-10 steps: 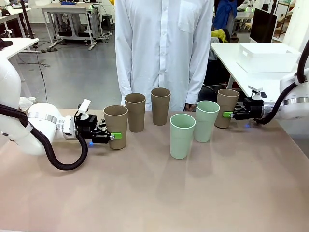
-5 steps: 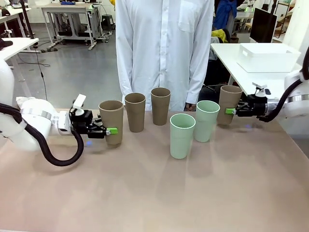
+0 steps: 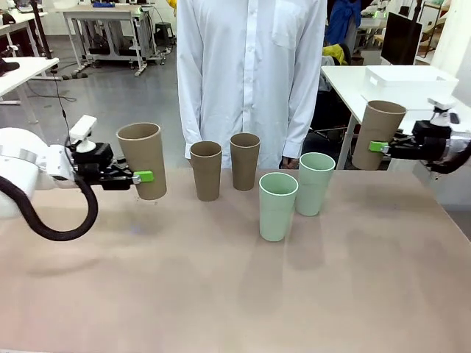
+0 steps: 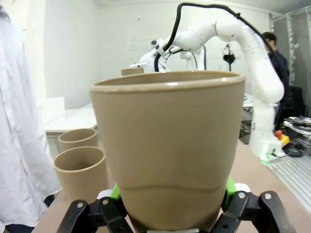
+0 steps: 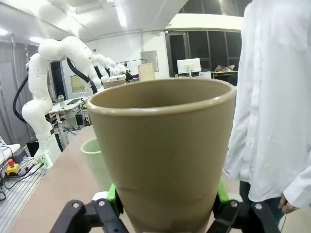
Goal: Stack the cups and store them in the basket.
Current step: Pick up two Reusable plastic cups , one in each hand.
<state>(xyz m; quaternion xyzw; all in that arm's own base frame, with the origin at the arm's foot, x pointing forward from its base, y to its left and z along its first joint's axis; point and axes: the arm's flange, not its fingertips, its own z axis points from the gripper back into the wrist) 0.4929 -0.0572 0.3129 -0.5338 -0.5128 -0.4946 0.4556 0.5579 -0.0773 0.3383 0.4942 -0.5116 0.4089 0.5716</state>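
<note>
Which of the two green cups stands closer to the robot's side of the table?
The left green cup: it stands in front of the right green cup, nearer the camera.

The front camera sits high above the near edge of the desk [image 3: 221, 294], straight across from the person in the white shirt [image 3: 250, 73]. It looks down at a slant onto the table top from a middling distance, with an arm coming in at each side.

The left wrist camera sits tight behind the left hand [image 3: 147, 176], so the left-held cup [image 4: 170, 145] blocks most of its frame. It faces along the desk, with the person at its left edge.

The right wrist camera, just as tight behind the right hand [image 3: 375, 147] and the right-held cup [image 5: 163, 150], faces the opposite way, with the person at its right edge.

All three views share the person's shirt. The left wrist view also catches the standing brown cups [image 4: 80, 170] in front of the person, and the right wrist view catches a mint cup [image 5: 97, 162].
</note>
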